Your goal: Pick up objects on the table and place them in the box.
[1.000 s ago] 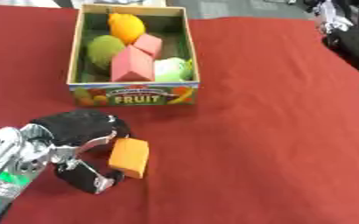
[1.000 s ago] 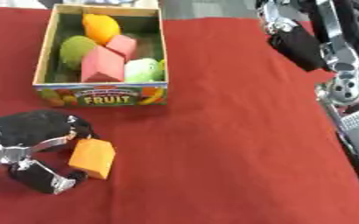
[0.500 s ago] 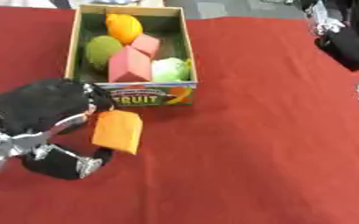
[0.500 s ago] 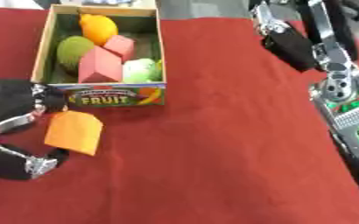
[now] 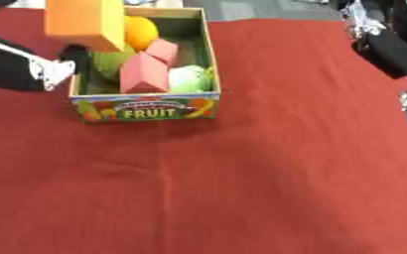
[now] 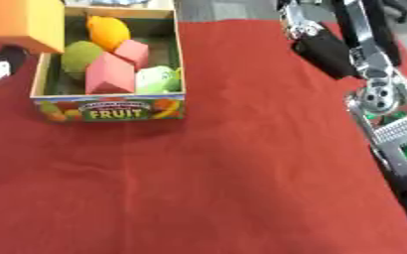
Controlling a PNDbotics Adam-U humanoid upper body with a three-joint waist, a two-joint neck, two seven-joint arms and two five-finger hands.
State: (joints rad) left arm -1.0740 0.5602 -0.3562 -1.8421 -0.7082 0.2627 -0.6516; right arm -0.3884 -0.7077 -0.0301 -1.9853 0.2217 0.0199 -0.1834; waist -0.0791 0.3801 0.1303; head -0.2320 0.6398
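Observation:
An orange block (image 5: 84, 22) hangs in the air over the left rim of the cardboard box (image 5: 146, 107) marked FRUIT. My left hand (image 5: 14, 72) reaches in from the left edge and is curled on the block; most of the hand is cut off by the picture's edge. Inside the box lie an orange fruit (image 5: 142, 31), two pink blocks (image 5: 144, 72), a dark green fruit (image 5: 111, 62) and a pale green one (image 5: 189, 79). My right hand (image 6: 325, 50) hangs black at the upper right, far from the box.
The red cloth (image 5: 241, 188) covers the whole table in front of and right of the box. My right arm's silver joint and green-lit panel (image 6: 389, 119) run down the right edge.
My left hand has lifted the orange block from the cloth in front of the box up and back over the box's left side. The camera view has barely shifted.

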